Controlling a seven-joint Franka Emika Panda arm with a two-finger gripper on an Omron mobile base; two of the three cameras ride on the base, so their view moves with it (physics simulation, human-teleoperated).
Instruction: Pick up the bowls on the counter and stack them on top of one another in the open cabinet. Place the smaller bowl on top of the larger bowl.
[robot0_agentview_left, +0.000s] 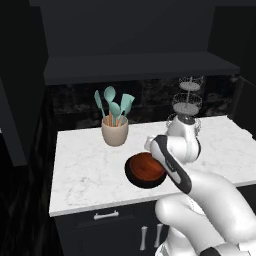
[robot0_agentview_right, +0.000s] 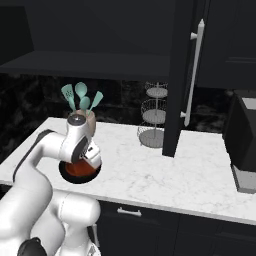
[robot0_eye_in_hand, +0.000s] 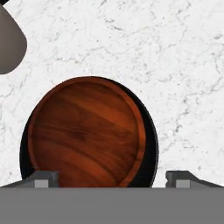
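The smaller bowl (robot0_eye_in_hand: 85, 131), reddish-brown and wood-toned, sits nested inside the larger bowl (robot0_eye_in_hand: 151, 144), whose glossy black rim shows around it. Both rest on the white marble counter (robot0_agentview_left: 85, 165), near its front edge. From the left base view the brown bowl (robot0_agentview_left: 145, 167) lies in the black bowl (robot0_agentview_left: 131, 176), partly behind my forearm. My gripper (robot0_eye_in_hand: 113, 180) hangs just above the pair and points down, open, its fingertips (robot0_eye_in_hand: 41, 179) spread wide with nothing held. In the right base view the hand (robot0_agentview_right: 89, 156) hovers over the bowls (robot0_agentview_right: 77, 171). The open cabinet (robot0_agentview_left: 140, 65) is the dark shelf recess above.
A beige utensil crock (robot0_agentview_left: 115, 132) with teal spatulas stands just behind the bowls. A tiered wire stand (robot0_agentview_right: 154, 120) sits at the back of the counter. An open dark cabinet door (robot0_agentview_right: 182, 75) hangs beside it, and a dark appliance (robot0_agentview_right: 245, 145) is at the right.
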